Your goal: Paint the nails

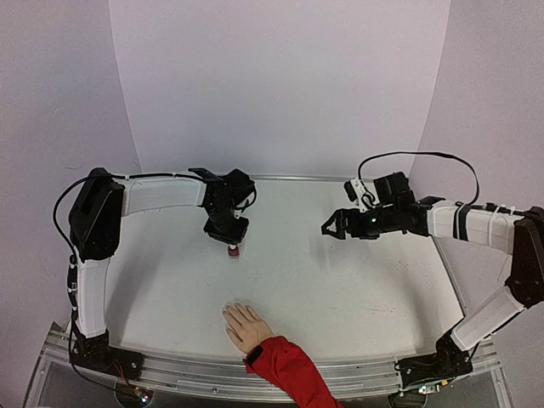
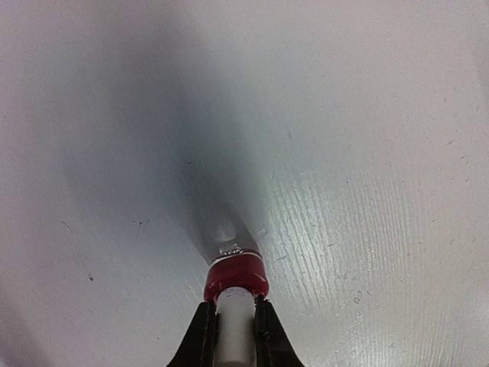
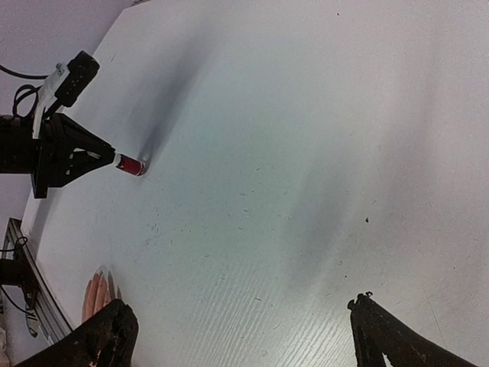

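The beige mannequin hand (image 1: 242, 325) with a red sleeve (image 1: 285, 367) lies palm down at the table's near edge, fingers pointing away. Its nails (image 1: 231, 310) are too small to make out. At the middle left, my left gripper (image 1: 229, 236) points straight down, shut on the white cap (image 2: 235, 321) of a small dark-red polish bottle (image 2: 236, 274), whose base rests on the table. My right gripper (image 1: 335, 228) hovers at the right, well away from both, with its jaws wide open and nothing between them. In the right wrist view, the bottle (image 3: 131, 164) and the mannequin hand's fingers (image 3: 95, 293) show at the left.
The white table (image 1: 340, 280) has a metal rail (image 1: 357, 371) along its near edge. White walls stand behind and to both sides. A black cable (image 1: 416, 156) loops above the right arm.
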Robot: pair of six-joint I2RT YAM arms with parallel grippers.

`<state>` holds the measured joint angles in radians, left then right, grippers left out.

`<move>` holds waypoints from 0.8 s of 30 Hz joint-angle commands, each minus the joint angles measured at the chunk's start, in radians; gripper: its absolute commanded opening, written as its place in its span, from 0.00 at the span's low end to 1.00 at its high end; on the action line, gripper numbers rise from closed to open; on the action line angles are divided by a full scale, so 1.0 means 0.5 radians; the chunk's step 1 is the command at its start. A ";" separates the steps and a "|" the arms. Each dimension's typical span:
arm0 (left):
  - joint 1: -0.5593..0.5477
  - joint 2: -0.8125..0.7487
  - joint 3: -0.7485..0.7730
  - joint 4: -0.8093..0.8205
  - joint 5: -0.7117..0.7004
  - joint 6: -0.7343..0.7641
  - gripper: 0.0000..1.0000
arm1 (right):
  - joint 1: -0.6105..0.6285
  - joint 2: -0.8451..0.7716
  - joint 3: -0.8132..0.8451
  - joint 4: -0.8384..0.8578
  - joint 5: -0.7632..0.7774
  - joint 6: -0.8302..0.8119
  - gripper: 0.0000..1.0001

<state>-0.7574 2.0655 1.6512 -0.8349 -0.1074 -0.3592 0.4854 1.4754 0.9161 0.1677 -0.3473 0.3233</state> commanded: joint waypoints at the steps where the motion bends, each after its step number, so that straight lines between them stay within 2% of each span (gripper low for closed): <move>1: 0.000 -0.037 0.075 -0.052 -0.008 0.026 0.08 | 0.022 0.027 0.042 0.080 -0.036 -0.016 0.98; 7: -0.001 -0.232 0.112 -0.211 0.198 0.075 0.02 | 0.093 0.094 0.038 0.245 -0.158 -0.160 0.98; 11: 0.002 -0.352 0.214 -0.338 0.561 0.060 0.00 | 0.182 0.164 0.101 0.359 -0.261 -0.247 0.98; 16: 0.024 -0.431 0.295 -0.379 0.870 -0.055 0.00 | 0.295 0.266 0.189 0.667 -0.481 -0.324 0.98; 19: 0.075 -0.421 0.351 -0.380 1.063 -0.154 0.00 | 0.354 0.360 0.257 0.838 -0.564 -0.360 0.92; 24: 0.120 -0.422 0.399 -0.380 1.209 -0.237 0.00 | 0.368 0.574 0.308 1.223 -0.736 -0.283 0.77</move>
<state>-0.7193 1.8805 1.8050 -1.0069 0.3801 -0.4244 0.6682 1.6955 1.0218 0.5766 -0.6060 0.1745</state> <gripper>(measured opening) 0.139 0.803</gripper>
